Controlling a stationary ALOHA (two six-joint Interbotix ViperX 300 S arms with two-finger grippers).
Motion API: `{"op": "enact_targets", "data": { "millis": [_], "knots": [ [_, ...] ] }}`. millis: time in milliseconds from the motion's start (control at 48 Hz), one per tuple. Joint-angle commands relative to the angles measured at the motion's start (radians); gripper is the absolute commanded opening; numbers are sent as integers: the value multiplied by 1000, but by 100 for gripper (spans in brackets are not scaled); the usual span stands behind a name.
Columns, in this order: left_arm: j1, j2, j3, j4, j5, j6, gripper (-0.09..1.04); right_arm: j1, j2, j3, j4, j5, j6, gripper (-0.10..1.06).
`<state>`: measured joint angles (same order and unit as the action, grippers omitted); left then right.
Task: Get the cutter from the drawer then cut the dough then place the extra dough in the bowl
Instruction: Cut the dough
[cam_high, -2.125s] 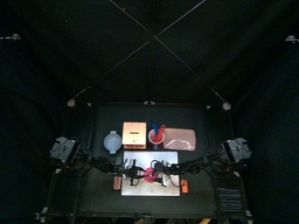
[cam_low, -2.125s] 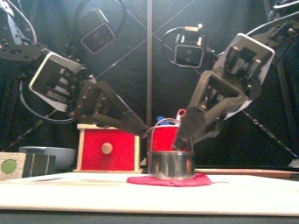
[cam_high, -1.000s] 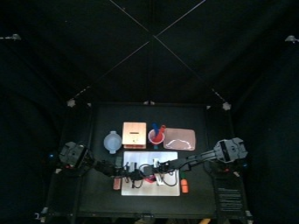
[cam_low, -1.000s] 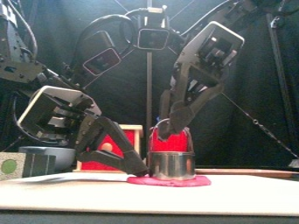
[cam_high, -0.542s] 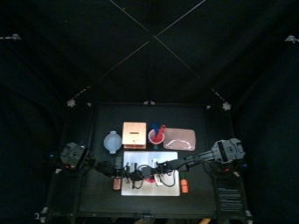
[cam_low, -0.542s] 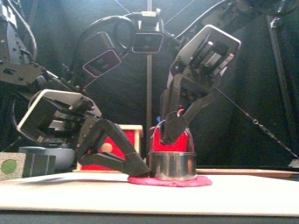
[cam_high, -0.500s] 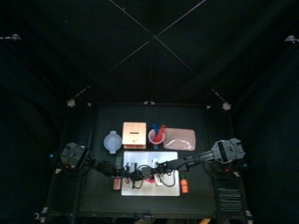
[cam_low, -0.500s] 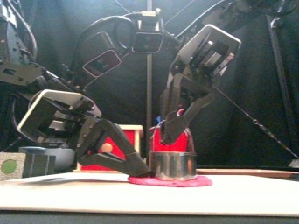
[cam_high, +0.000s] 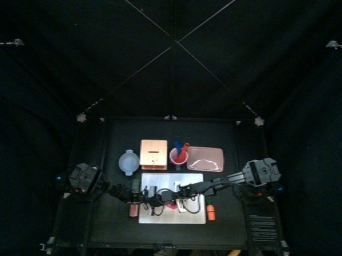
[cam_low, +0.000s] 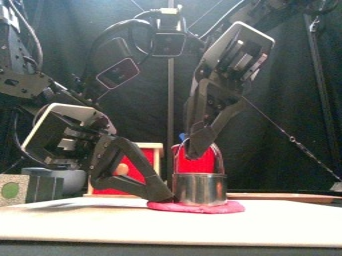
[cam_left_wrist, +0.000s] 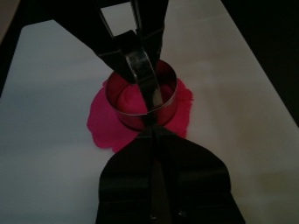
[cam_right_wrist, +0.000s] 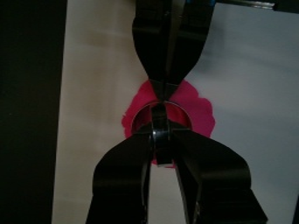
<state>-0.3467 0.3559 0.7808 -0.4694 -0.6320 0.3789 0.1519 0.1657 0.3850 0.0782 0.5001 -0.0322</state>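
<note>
**Both arms have closed on the cutter, which stands in the dough**

Over the last two seconds the two arms have left their high, spread stance. The left arm (cam_low: 80, 140) has dropped to board level in the lower left of the front view. The right arm (cam_low: 221, 80) has swung in to stand steeply over the picture's middle. In the last half second next to nothing has shifted. This suggests the cut itself is under way, with the fetching done and the extra dough not yet freed.

The white cutting board (cam_left_wrist: 216, 70) lies at the lower centre of the top view. On it the pink dough (cam_left_wrist: 111, 118) spreads flat, and the cutter (cam_low: 198, 187) stands upright in its middle, wall down. The left gripper (cam_left_wrist: 149, 124) has its jaws pressed together on the cutter's near wall. The right gripper (cam_right_wrist: 159, 131) has its jaws a slit apart, pinching the handle that arches over the cutter.
</note>
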Motion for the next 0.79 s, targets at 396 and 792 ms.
{"op": "enact_targets", "data": {
  "millis": [396, 792],
  "knots": [
    [2, -3, -9, -6, 28, -2, 44, -21, -153, -28, -3, 71, 2, 59],
    [11, -61, 25, -20, 26, 2, 44, -61, -238, 115, 2, 115, 3, 59]
  ]
}}
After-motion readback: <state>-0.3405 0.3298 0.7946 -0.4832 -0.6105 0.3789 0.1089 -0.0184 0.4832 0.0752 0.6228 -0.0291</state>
